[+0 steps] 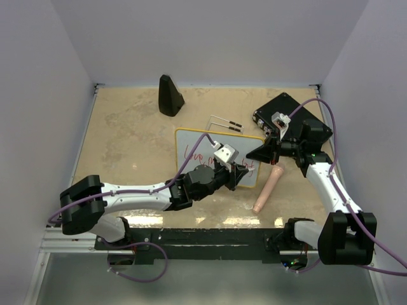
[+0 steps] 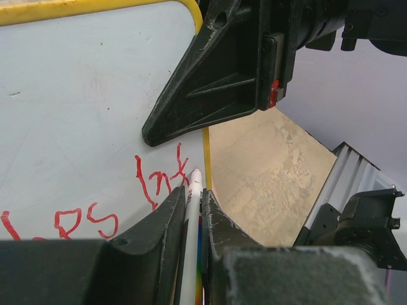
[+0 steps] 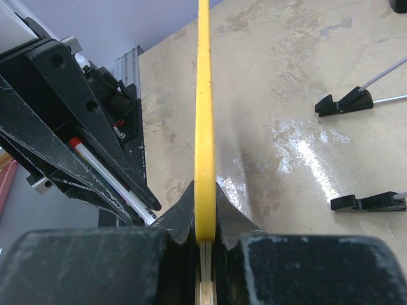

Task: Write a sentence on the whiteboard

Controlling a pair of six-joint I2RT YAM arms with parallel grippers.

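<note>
left gripper (image 2: 193, 202) is shut on the marker (image 2: 190, 222), tip at the board (image 2: 76, 95) near its right edge, extending the red sentence (image 2: 152, 181). right gripper (image 3: 203, 197) pinches the yellow rim (image 3: 203, 95), likely steadying the board, which is held up right of centre above the table (image 1: 127, 146).

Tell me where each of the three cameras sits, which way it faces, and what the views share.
Top external: above and behind the robot, looking down on the table; the left arm and right arm show whole.
Left wrist: on the left arm, looking along the left tool, shut on a marker, at the whiteboard.
Right wrist: on the right arm, looking along the whiteboard's yellow rim, clamped in the right tool.
Shared: each wrist view shows the other tool at the whiteboard.
</note>
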